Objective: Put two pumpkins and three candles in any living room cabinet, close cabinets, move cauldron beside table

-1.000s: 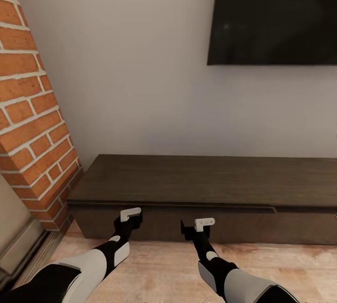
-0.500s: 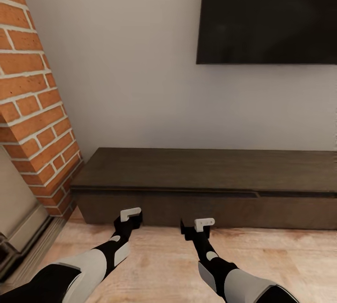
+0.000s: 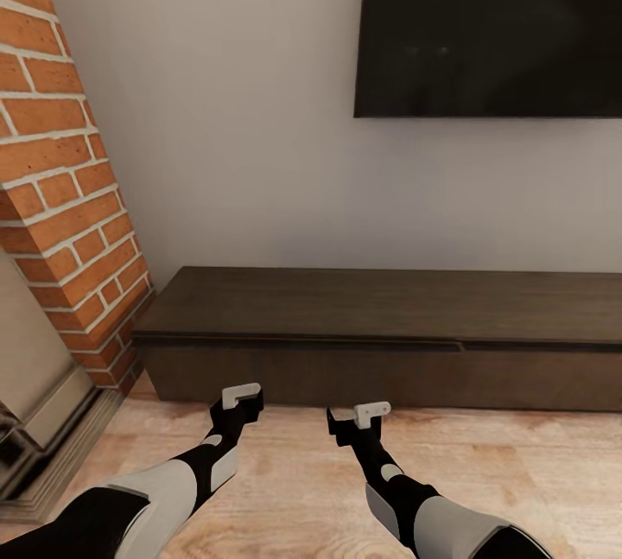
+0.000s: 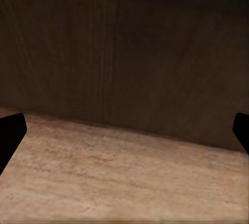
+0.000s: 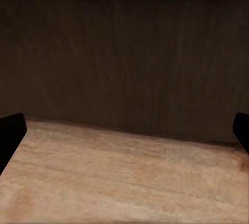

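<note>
The long, low dark-brown cabinet (image 3: 371, 307) stands against the white wall, and its drawer fronts look shut. Both arms reach forward over the wooden floor, just short of the cabinet's front. My left gripper (image 3: 242, 399) is open with nothing between its fingers. My right gripper (image 3: 358, 421) is also open and holds nothing. In each wrist view the dark fingertips sit wide apart, and the cabinet front (image 4: 124, 47) (image 5: 124, 42) stands beyond a strip of floor. The pumpkins, candles, cauldron and table are out of view.
A red brick chimney column (image 3: 60, 179) rises at the left, with the fireplace's stone base (image 3: 43, 447) on the floor beside it. A black TV (image 3: 488, 23) hangs on the wall above the cabinet. Pale wooden floor (image 3: 294, 490) lies under the arms.
The whole view has shifted: the cabinet now sits farther off and more to the left, with floor showing between it and the grippers. Both grippers stay open.
</note>
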Controlling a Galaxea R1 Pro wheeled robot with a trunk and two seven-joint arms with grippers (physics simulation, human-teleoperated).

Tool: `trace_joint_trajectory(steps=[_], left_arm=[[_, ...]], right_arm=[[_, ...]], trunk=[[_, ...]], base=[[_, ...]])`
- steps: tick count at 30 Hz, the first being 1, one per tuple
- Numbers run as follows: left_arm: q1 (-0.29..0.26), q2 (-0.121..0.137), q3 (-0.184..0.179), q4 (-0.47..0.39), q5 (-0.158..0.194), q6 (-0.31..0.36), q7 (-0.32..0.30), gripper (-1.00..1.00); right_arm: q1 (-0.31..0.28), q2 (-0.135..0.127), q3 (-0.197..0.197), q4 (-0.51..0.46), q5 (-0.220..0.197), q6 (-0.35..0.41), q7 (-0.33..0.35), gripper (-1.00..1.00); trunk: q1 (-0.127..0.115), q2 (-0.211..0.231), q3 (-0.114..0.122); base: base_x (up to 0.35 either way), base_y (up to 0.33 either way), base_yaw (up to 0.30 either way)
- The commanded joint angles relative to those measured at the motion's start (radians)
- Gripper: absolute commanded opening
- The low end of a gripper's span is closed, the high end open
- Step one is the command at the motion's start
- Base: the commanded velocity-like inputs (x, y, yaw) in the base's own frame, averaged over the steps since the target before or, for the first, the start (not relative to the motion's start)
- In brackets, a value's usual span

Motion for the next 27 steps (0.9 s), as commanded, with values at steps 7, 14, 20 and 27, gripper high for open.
trace_joint_trajectory(steps=[7,14,20,27], left_arm=[[-0.001,-0.001,-0.009,0.004,0.006,-0.007,0.003,1.0],[-0.002,-0.002,-0.007,0.004,0.006,-0.007,0.003,1.0],[-0.002,-0.002,-0.007,0.004,0.006,-0.007,0.003,1.0],[-0.001,-0.002,-0.006,0.004,0.006,-0.007,0.003,1.0]], right_arm=[[-0.001,0.0,0.009,0.001,-0.008,-0.004,-0.001,1.0],[-0.001,0.0,0.009,0.001,-0.007,-0.004,0.0,1.0],[-0.001,0.0,0.009,0.001,-0.006,-0.005,-0.001,1.0],[-0.001,0.0,0.009,0.001,-0.006,-0.004,-0.001,1.0]], trunk=[[0.0,0.0,0.003],[0.0,0.0,0.013],[0.0,0.0,0.023],[0.0,0.0,0.033]], base=[[0.0,0.0,0.0],[0.0,0.0,0.004],[0.0,0.0,0.052],[0.0,0.0,0.063]])
